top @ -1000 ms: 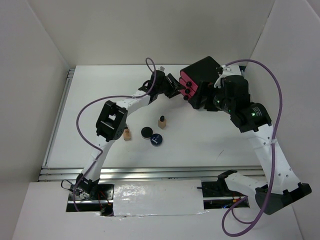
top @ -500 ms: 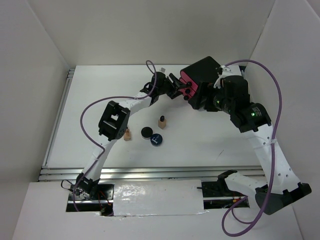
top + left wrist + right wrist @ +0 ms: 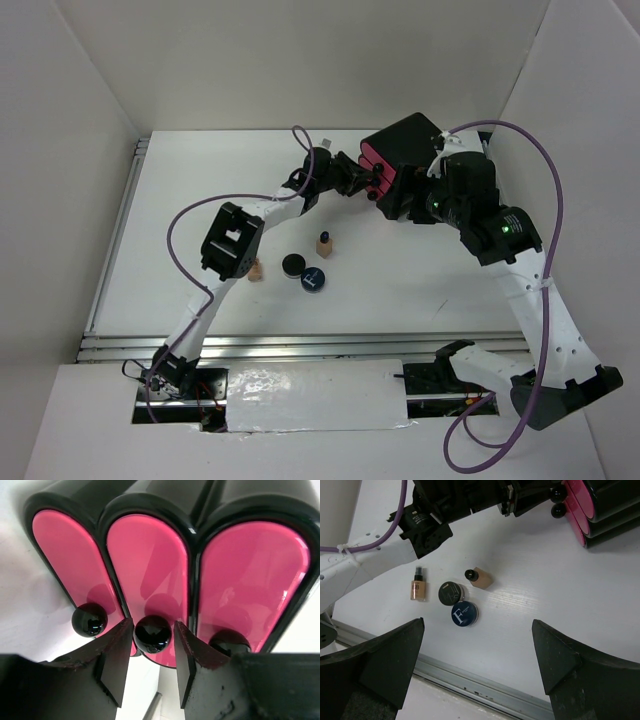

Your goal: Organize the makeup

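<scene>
The organizing looks to be at an early stage. Four pieces of makeup lie loose on the desk (image 3: 200, 200), well apart from the black box (image 3: 405, 140) with its pink drawer fronts. They are a tan bottle on its side (image 3: 418, 586), a second tan bottle (image 3: 479, 577) with its black cap toward the camera, a black compact (image 3: 450, 592) and a dark-blue compact (image 3: 464, 613) just beside it. No sachets show in any view, so I cannot say where they are. In the left wrist view all three drawers appear shut. The left end effector (image 3: 153, 647) has its jaws on either side of the middle knob (image 3: 152, 633), very close to it, though whether they actually pinch it I cannot tell. The step in hand seems to be pulling the middle drawer (image 3: 147, 560) open. The right end effector (image 3: 475, 670) hangs spread wide and empty above the desk, near the box. What remains, by my reading, is nearly everything: opening a drawer, then carrying each item across and putting it inside.
</scene>
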`<state>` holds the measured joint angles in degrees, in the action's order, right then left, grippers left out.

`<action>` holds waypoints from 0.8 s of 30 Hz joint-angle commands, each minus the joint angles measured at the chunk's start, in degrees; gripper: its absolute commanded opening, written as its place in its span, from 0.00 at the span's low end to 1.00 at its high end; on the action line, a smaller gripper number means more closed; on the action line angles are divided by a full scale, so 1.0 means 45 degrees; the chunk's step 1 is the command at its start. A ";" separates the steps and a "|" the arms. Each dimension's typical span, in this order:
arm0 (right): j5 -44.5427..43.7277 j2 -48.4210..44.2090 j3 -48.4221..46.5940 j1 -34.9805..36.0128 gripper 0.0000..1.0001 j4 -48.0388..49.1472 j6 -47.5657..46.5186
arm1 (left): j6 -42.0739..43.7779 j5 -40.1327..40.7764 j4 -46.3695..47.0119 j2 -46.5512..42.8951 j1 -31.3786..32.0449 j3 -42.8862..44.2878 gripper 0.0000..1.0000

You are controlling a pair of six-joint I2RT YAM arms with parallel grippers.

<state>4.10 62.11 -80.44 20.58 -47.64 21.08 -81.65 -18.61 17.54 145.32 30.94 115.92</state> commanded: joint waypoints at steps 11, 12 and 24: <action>-0.0071 -0.0247 -0.0053 -0.0061 0.97 0.0039 -0.0290 | -0.0665 -0.0396 0.1160 0.0735 0.0293 0.0354 0.43; -0.0071 -0.0247 -0.0053 -0.0061 0.97 0.0039 -0.0271 | -0.0646 -0.0376 0.1161 0.0735 0.0293 0.0334 0.41; -0.0012 -0.0169 -0.0092 -0.0061 0.97 0.0059 -0.0212 | -0.0372 -0.0317 0.1746 -0.0397 -0.0019 -0.1108 0.22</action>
<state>3.92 62.06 -80.23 20.58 -47.64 20.91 -84.44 -19.18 24.23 146.78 31.14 113.86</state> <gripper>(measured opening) 0.968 0.436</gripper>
